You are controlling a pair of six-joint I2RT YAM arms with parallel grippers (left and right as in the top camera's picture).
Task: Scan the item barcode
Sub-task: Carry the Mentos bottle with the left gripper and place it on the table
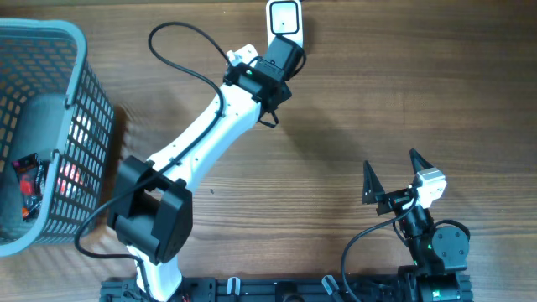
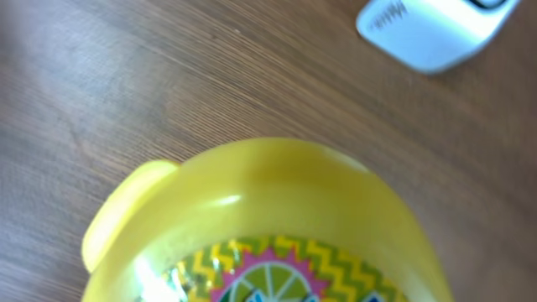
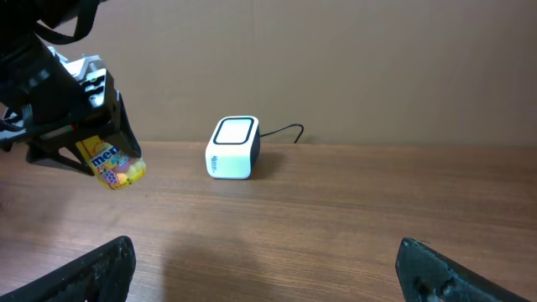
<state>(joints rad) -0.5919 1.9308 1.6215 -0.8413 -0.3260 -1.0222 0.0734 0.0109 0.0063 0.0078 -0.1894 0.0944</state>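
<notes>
Your left claw point(image 1: 284, 49) is clamped on the yellow bottle point(image 3: 117, 170). From the right wrist view you can see the dark fingers pinching its upper part, with the label letters "men" showing just below them. The bottle hangs tilted and looks lifted off the table point(image 1: 403, 92).

At the far left stands the grey basket point(image 1: 91, 126), and you can make out some red packaging point(image 1: 33, 176) through its mesh. Your left arm reaches from the near edge diagonally up toward the far middle of the table. The lower middle of its own camera's view is filled by the bottle's round yellow end, printed with a zigzag and a lime slice.

Next comes the white scanner point(image 1: 284, 17), sitting at the far edge just beyond the claw. In the right wrist view the bottle is near the scanner's side but apart from it, and a thin dark cable point(image 3: 281, 130) runs off behind the scanner.

At the right, near your edge, the right claw point(image 1: 389, 158) has its fingers spread wide with nothing between them, well apart from both scanner and bottle.
</notes>
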